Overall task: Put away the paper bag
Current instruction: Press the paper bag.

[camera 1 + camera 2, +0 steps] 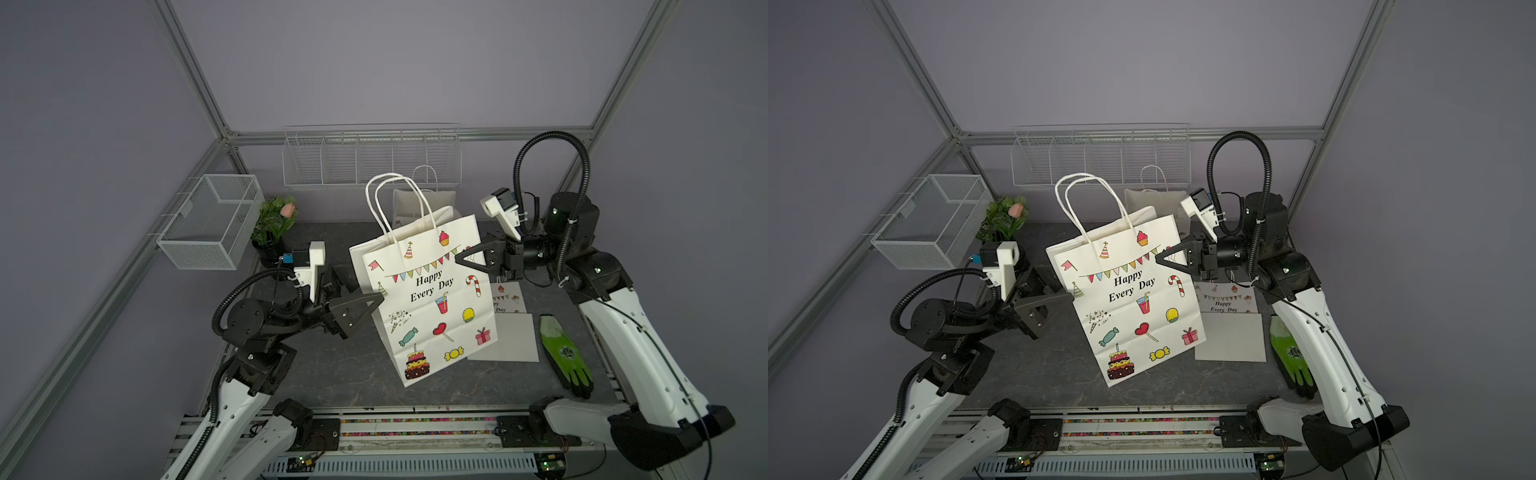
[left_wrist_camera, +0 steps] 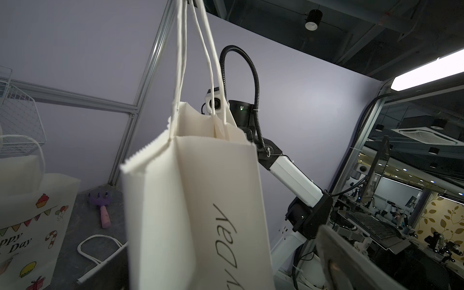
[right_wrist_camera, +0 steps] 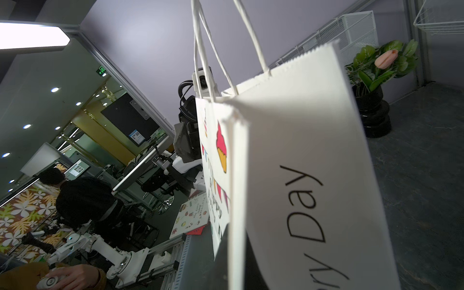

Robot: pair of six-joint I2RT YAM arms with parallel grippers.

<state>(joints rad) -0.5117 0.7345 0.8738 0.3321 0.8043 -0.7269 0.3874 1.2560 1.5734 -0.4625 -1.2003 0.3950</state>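
The paper bag [image 1: 432,299] [image 1: 1129,299], white with party drawings and "Happy Every Day", is held up tilted in the middle of the table, handles upward. My right gripper [image 1: 461,259] [image 1: 1160,259] is shut on its upper right edge; the right wrist view shows the bag [image 3: 301,175] filling the frame with the gripper [image 3: 238,263] pinching its folded side. My left gripper [image 1: 368,289] [image 1: 1064,287] stands open at the bag's left edge, one finger before it and one behind. In the left wrist view the bag [image 2: 188,200] hangs between the wide-apart fingers [image 2: 334,251].
A second white bag [image 1: 424,203] stands behind. A flat folded bag [image 1: 505,332] and a green glove [image 1: 565,353] lie at the right. A mesh basket [image 1: 208,224] hangs at the left, a wire rack [image 1: 370,158] on the back wall, a potted plant [image 1: 274,224] nearby.
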